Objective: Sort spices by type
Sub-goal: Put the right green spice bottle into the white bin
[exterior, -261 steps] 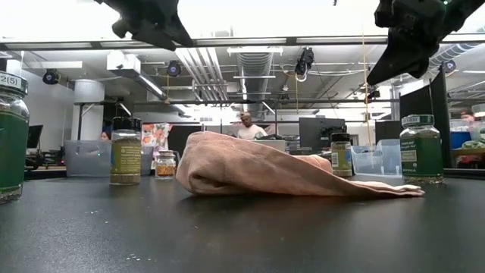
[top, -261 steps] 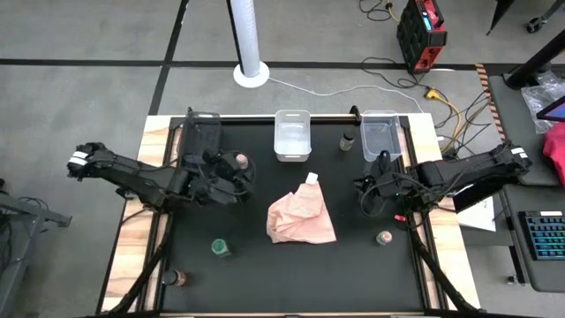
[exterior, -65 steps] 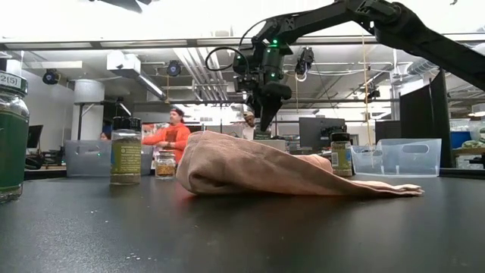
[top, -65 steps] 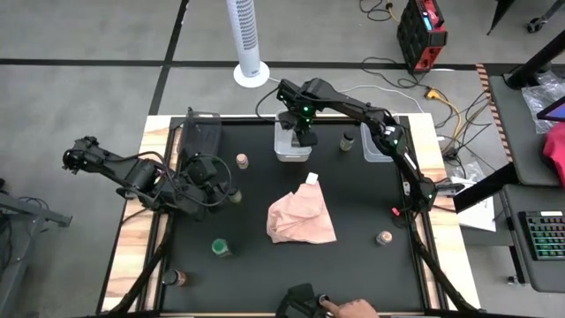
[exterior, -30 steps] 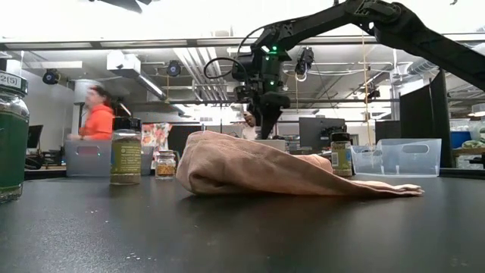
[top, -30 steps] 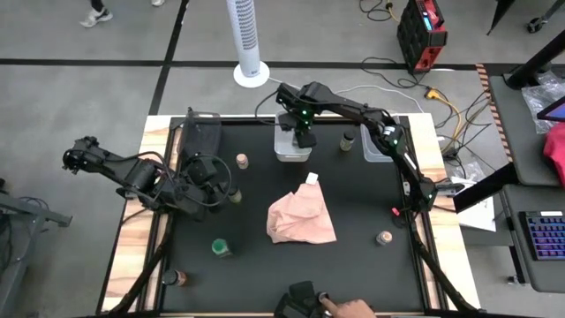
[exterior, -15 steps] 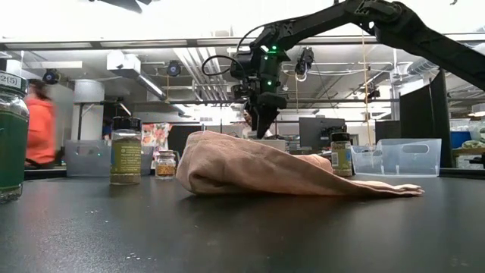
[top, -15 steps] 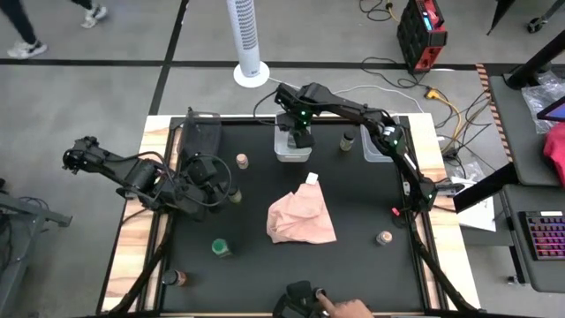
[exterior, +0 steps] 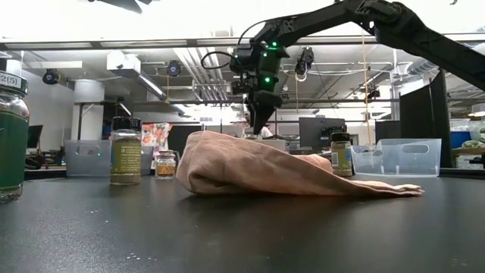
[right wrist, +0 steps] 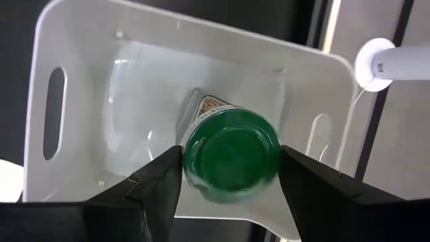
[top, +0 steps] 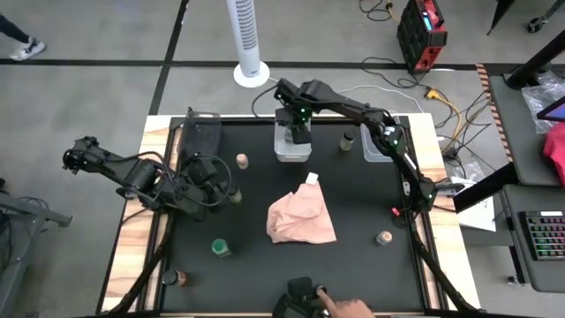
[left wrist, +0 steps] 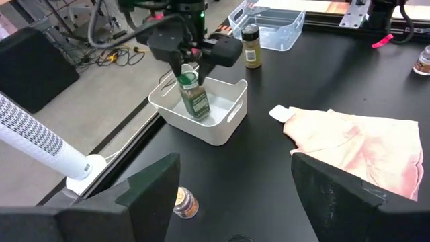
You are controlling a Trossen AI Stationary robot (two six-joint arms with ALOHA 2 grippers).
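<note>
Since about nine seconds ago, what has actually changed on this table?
The right gripper left its side of the table, taking a green-lidded jar, and swung to the middle clear bin, where it now hangs with the jar between its fingers. The left gripper drew slightly back. The pink cloth and other jars stayed put.

Right gripper closed on a jar, outstretched

1. High view: straight down over the whole table, both arms in frame.
2. Low view: table-top level, facing across the pink cloth into the room.
3. Left wrist view: looks from afar at the middle bin.
4. Right wrist view: close above the same bin, straight down past its pincer.
</note>
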